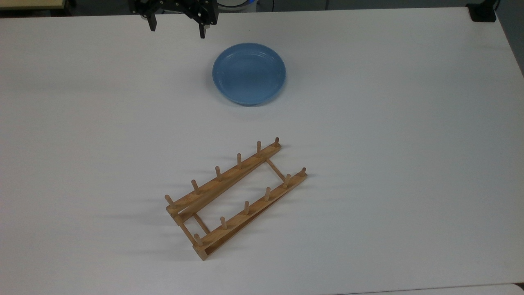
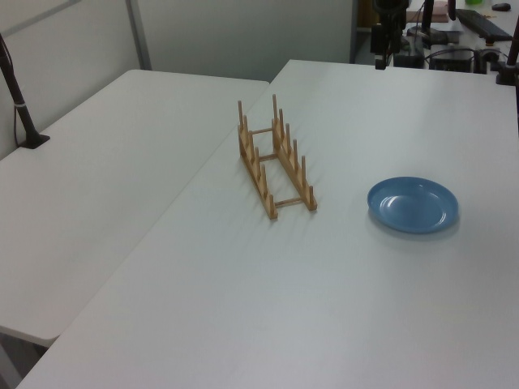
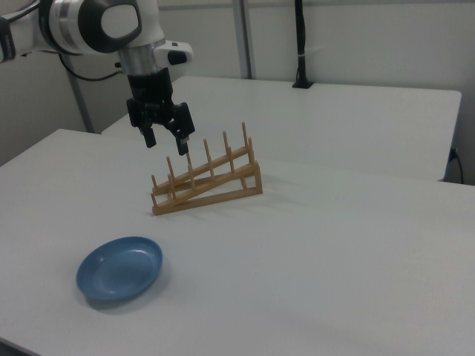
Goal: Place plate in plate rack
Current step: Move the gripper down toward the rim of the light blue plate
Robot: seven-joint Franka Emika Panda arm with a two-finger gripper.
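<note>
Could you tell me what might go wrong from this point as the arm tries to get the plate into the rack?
1. The plate lies flat on the table, and its raised rim is low, so the open gripper, hovering off to one side, may slip when pinching the rim.
2. The plate rack stands loose and at an angle on the table; a nudge could shove it.
3. The gaps between pegs look narrow, so a tilted plate might catch on a peg.
</note>
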